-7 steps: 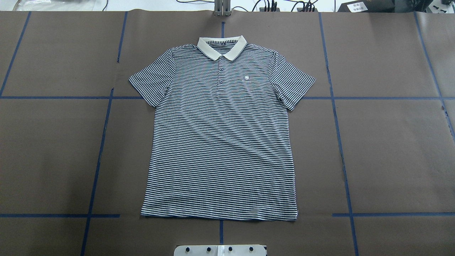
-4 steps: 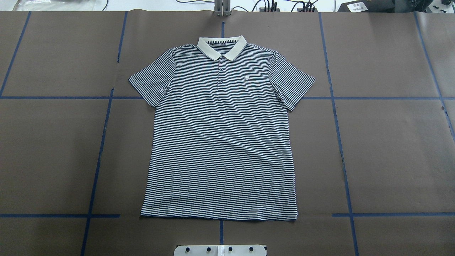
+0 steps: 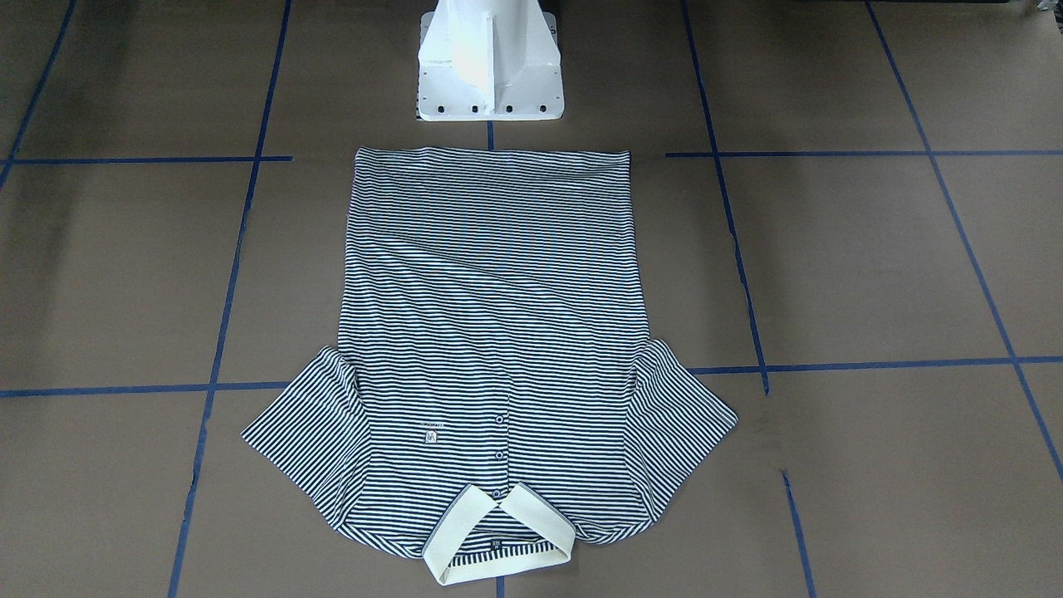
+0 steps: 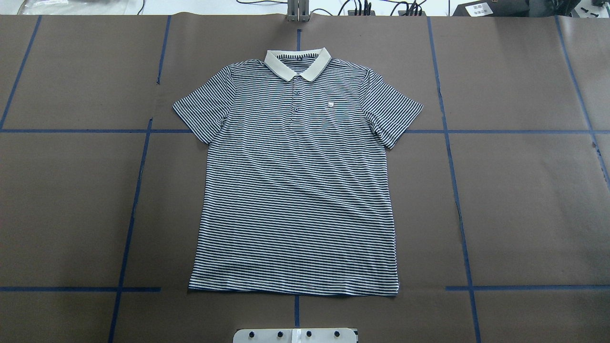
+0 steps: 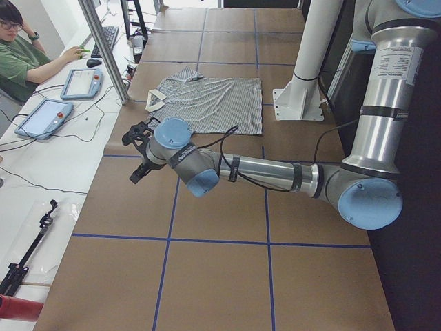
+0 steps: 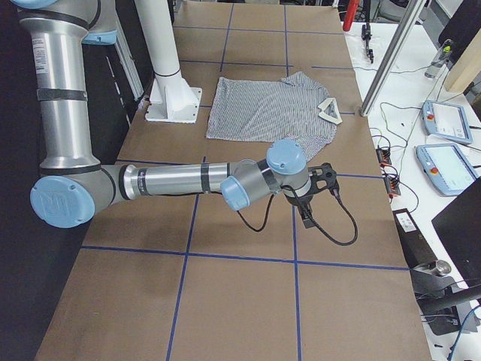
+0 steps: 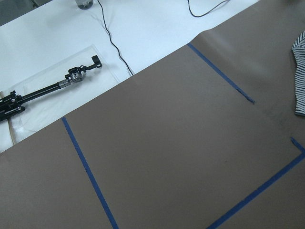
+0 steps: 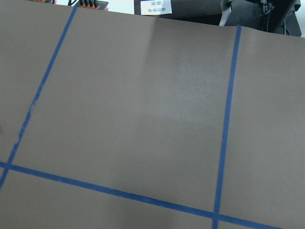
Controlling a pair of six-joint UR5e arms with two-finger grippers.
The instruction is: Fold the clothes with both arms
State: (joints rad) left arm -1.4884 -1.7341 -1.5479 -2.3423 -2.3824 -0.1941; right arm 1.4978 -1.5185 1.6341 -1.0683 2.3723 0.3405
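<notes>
The striped polo shirt (image 4: pixel 295 190) lies flat and face up in the middle of the brown table, cream collar (image 4: pixel 298 64) toward the far edge, both sleeves spread. In the front-facing view the shirt (image 3: pixel 494 316) shows the collar nearest the camera. Its sleeve edge (image 7: pixel 300 81) peeks into the left wrist view. My left gripper (image 5: pixel 138 148) hovers over the table to the shirt's left, well apart from it. My right gripper (image 6: pixel 316 192) hovers off to the shirt's right. Both show only in the side views, so I cannot tell whether they are open or shut.
The white pedestal base (image 3: pixel 490 66) stands just behind the shirt's hem. Blue tape lines (image 4: pixel 138 190) grid the table. A seated person (image 5: pixel 21 55) and teach pendants (image 5: pixel 41 117) are at a white bench beyond the far edge. A black tool (image 7: pixel 47 88) lies there too.
</notes>
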